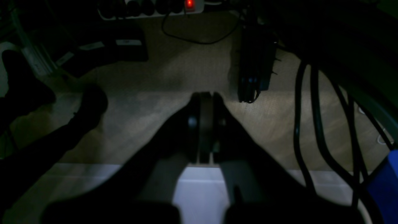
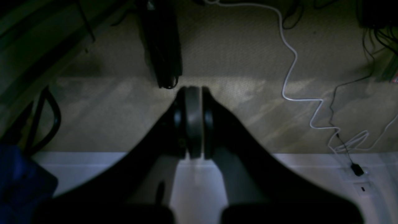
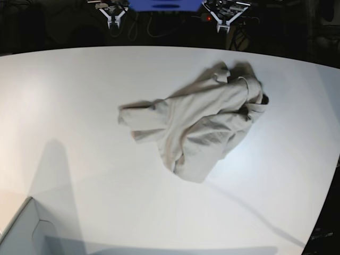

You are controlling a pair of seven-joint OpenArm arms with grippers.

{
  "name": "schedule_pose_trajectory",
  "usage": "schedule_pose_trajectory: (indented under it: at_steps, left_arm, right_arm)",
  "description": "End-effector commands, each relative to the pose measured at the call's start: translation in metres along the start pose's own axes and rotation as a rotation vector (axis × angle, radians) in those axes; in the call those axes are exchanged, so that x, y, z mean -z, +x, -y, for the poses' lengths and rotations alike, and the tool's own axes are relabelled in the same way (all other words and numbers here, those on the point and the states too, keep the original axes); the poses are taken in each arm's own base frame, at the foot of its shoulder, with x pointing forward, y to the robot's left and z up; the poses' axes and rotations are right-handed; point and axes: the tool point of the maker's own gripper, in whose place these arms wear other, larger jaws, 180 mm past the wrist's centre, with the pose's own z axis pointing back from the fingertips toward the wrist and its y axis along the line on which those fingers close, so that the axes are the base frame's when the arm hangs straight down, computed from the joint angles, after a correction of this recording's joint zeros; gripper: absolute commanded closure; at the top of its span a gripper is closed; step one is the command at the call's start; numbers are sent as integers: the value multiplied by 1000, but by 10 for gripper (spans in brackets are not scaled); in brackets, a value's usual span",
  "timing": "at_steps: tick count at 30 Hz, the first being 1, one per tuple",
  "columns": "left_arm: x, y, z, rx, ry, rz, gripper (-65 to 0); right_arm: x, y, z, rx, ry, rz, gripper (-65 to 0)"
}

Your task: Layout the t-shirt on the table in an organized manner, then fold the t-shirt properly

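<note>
The t-shirt (image 3: 199,127) lies crumpled in a beige-grey heap right of the middle of the white table (image 3: 79,106), its collar end towards the far right. Both grippers hang beyond the table's far edge, well away from the shirt. In the base view my left gripper (image 3: 224,22) is at the top right and my right gripper (image 3: 113,21) at the top left. The left wrist view shows the left gripper (image 1: 205,95) shut on nothing, above the floor past the table's edge (image 1: 77,177). In the right wrist view the right gripper (image 2: 193,88) is likewise shut and empty.
A pale grey box corner (image 3: 26,234) sits at the table's near left. On the floor behind the table are a power strip with a red light (image 1: 189,3), black cables (image 1: 314,118) and a white cable (image 2: 290,62).
</note>
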Motion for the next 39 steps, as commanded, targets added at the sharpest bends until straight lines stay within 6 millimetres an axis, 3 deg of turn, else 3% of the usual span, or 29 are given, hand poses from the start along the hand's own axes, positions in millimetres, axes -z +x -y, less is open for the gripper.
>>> schedule_pose_trajectory:
  at_steps: [1,31,39]
  left_arm:
    - [0,1,-1,-4,9,-2,0]
    - [0,1,-1,-1,9,-2,0]
    - [-1,-16,0,-4,8,-29,0]
  right_arm:
    - [0,-3,-6,2,24,-7,0]
    - [0,-3,-6,2,24,-7,0]
    - [0,-3,-6,2,24,-7,0]
